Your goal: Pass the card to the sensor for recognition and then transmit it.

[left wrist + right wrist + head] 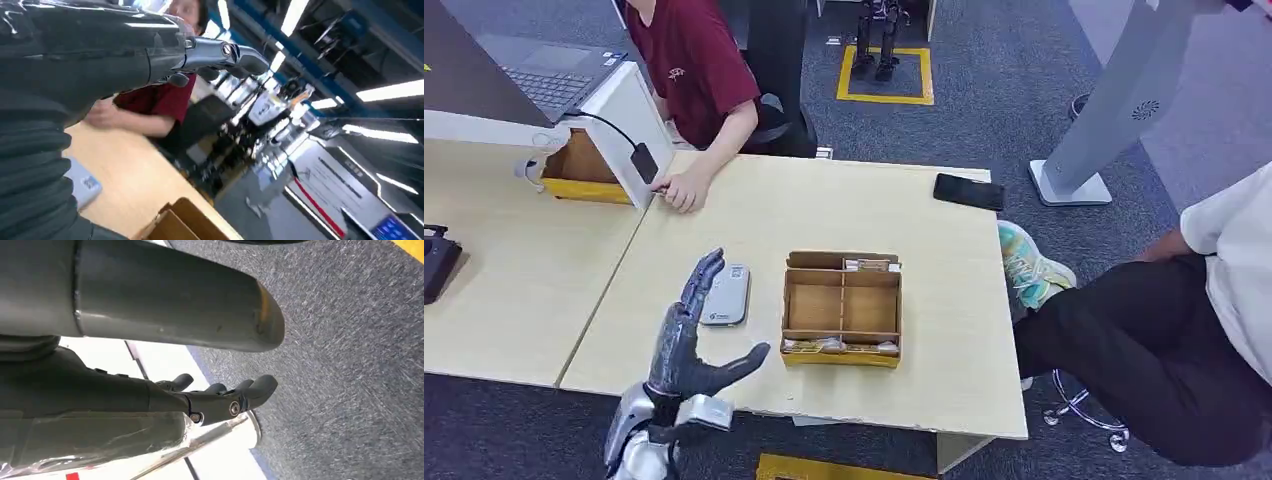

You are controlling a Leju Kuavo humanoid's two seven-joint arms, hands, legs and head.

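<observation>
My left hand [686,335] is raised over the table's front edge, fingers spread and thumb out, holding nothing. Just right of its fingers a flat grey-white sensor [725,295] lies on the table; it also shows in the left wrist view, the sensor [82,183] below my left hand [210,52]. To its right stands a brown cardboard box [841,308] with compartments; cards [839,346] lie in its front slot and more in the back slot. My right hand [225,395] hangs above grey carpet with its fingers loosely extended and nothing in them.
A person in a red shirt sits at the far side, one hand [682,188] resting on the table by a white stand [629,130]. A black phone [968,191] lies at the far right corner. Another person's legs [1144,350] are close to the table's right edge.
</observation>
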